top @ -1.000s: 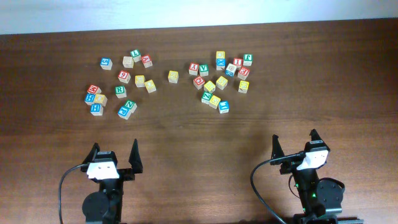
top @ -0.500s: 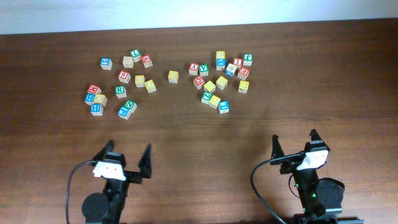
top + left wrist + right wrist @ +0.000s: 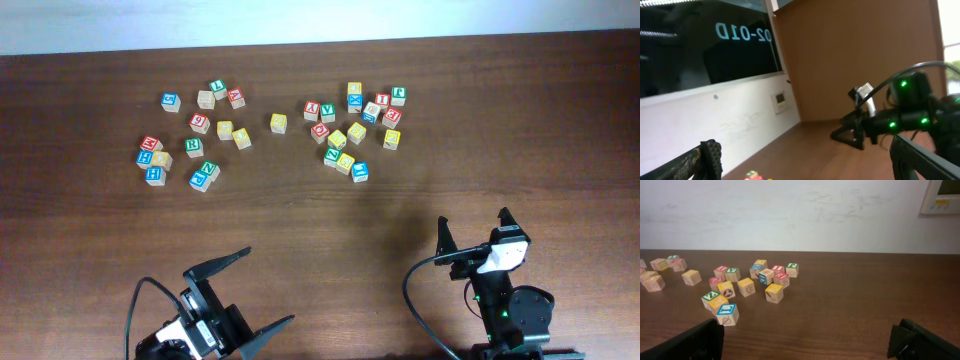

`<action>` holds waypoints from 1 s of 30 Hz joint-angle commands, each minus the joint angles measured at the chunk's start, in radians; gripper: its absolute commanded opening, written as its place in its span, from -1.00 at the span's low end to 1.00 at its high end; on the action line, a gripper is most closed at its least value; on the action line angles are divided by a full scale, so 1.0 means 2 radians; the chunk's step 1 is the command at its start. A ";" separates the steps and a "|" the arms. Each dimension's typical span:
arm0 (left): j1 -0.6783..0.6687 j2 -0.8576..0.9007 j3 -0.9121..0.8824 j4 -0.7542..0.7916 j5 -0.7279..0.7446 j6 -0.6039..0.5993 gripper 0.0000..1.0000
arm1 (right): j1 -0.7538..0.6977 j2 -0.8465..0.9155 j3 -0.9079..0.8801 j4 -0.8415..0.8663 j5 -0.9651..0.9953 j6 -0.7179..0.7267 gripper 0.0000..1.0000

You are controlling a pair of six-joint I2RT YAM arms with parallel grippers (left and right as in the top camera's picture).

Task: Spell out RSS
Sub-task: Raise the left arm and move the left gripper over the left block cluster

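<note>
A cube with a green-and-white R face (image 3: 194, 147) sits in the left cluster. Several yellow-faced cubes lie about, such as one (image 3: 225, 129) near the R cube and one (image 3: 278, 122) between the clusters; their letters are too small to read. My left gripper (image 3: 245, 297) is open and empty, high at the front left, turned toward the right. Its wrist view (image 3: 805, 167) faces the right arm (image 3: 900, 115). My right gripper (image 3: 474, 230) is open and empty at the front right, far from the cubes; the wrist view (image 3: 807, 342) shows the same.
Red, blue and green cubes are mixed through both clusters, the left cluster (image 3: 160, 158) and the right cluster (image 3: 345, 160). The right wrist view shows the right cluster, with a blue-faced cube (image 3: 727, 314) nearest. Bare brown table (image 3: 330, 220) lies between the cubes and the grippers.
My left gripper has risen and moved toward the front edge and swung clockwise, so its fingers now point right. The right arm and the cubes have not moved.
</note>
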 commanded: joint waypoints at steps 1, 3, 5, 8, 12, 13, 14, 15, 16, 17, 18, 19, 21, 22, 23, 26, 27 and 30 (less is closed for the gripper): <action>0.001 -0.002 0.001 0.005 -0.009 -0.084 0.98 | -0.004 -0.005 -0.002 -0.002 0.002 0.005 0.97; 0.001 -0.002 0.008 0.005 -0.019 -0.087 0.98 | -0.004 -0.005 -0.002 -0.002 0.002 0.005 0.97; 0.001 -0.002 0.016 0.005 -0.039 -0.087 0.98 | -0.004 -0.005 -0.002 -0.002 0.002 0.005 0.97; 0.001 -0.002 0.030 0.005 -0.081 -0.083 0.98 | -0.004 -0.005 -0.002 -0.002 0.002 0.005 0.97; 0.001 -0.002 0.073 0.005 -0.116 -0.007 0.98 | -0.004 -0.005 -0.002 -0.002 0.002 0.005 0.97; 0.001 -0.002 0.095 0.004 -0.136 0.010 0.98 | -0.004 -0.005 -0.002 -0.002 0.002 0.005 0.97; 0.001 -0.002 0.109 0.004 -0.150 0.019 0.98 | -0.004 -0.005 -0.002 -0.002 0.002 0.005 0.97; 0.001 -0.002 0.121 0.004 -0.162 0.024 0.98 | -0.004 -0.005 -0.002 -0.002 0.002 0.005 0.97; 0.001 -0.002 0.146 -0.004 -0.185 0.030 0.98 | -0.004 -0.005 -0.002 -0.002 0.002 0.005 0.97; 0.001 -0.002 0.162 -0.014 -0.197 0.032 0.98 | -0.004 -0.005 -0.002 -0.002 0.002 0.005 0.97; 0.001 -0.001 0.177 -0.028 -0.205 0.036 0.98 | -0.004 -0.005 -0.002 -0.002 0.002 0.005 0.97; 0.001 0.002 0.195 -0.047 -0.211 0.044 0.98 | -0.004 -0.005 -0.002 -0.002 0.002 0.005 0.97; 0.001 0.012 0.231 -0.092 -0.213 0.071 0.98 | -0.004 -0.005 -0.002 -0.003 0.002 0.005 0.97; 0.001 0.021 0.251 -0.121 -0.213 0.085 0.98 | -0.004 -0.005 -0.002 -0.002 0.002 0.005 0.97; 0.001 0.035 0.279 -0.165 -0.223 0.099 0.98 | -0.004 -0.005 -0.002 -0.002 0.002 0.005 0.97; 0.001 0.097 0.375 -0.339 -0.311 0.100 0.98 | -0.004 -0.005 -0.002 -0.002 0.002 0.005 0.97; 0.001 0.121 0.405 -0.384 -0.323 0.101 0.98 | -0.004 -0.005 -0.002 -0.003 0.002 0.005 0.97; 0.001 0.211 0.503 -0.480 -0.266 0.132 0.98 | -0.004 -0.005 -0.002 -0.002 0.002 0.005 0.97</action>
